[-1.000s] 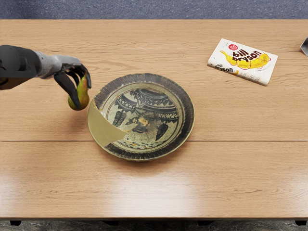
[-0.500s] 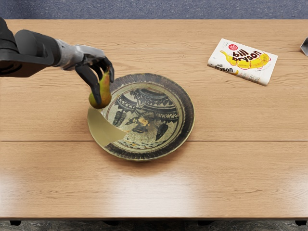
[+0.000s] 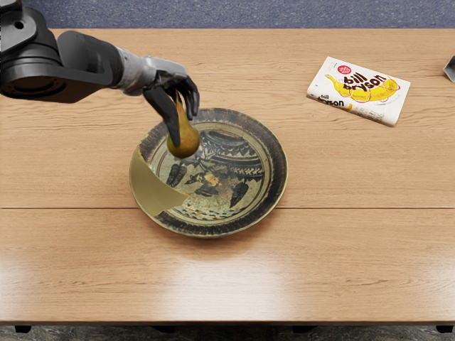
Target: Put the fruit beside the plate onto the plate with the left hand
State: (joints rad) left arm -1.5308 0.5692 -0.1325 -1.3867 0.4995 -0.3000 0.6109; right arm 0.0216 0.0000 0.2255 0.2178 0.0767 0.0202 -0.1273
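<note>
**Pear held over plate's upper-left, not yet let go**

We see the left hand [image 3: 170, 89] clamped on the pear [image 3: 189, 143]. Its dark fingers [image 3: 170, 119] wrap the fruit from the left and top, and the narrow end points up. The pear sits over the upper-left part of the plate [image 3: 281, 174], just inside the rim. We can't tell whether it touches the plate or hangs above it.

Risks, as we judge them:
- If the hand lets go here, the pear lands close to the rim. It is rounded and held upright, so it likely tips and rolls. The plate's slope should send it inward, but a bounce could carry it over the near edge onto the table [image 3: 227, 277].
- A release from high up means a harder landing and more roll. Lowering first looks safer.
- The fingers curl around the fruit's upper part, so they may drag it sideways as they spread, or snag it as the hand pulls away.
- Pressing down too far could push on the rim and shift or tip the plate.
- The plate has a plain tan patch on its left side. It looks like a render quirk, not an obstacle.

Counts:
- One pear.
- One plate.
- One book [image 3: 357, 90], far right and well apart from the plate.
- One arm and one hand in view.
- One grey sliver at the right edge, which we can't identify.
</note>
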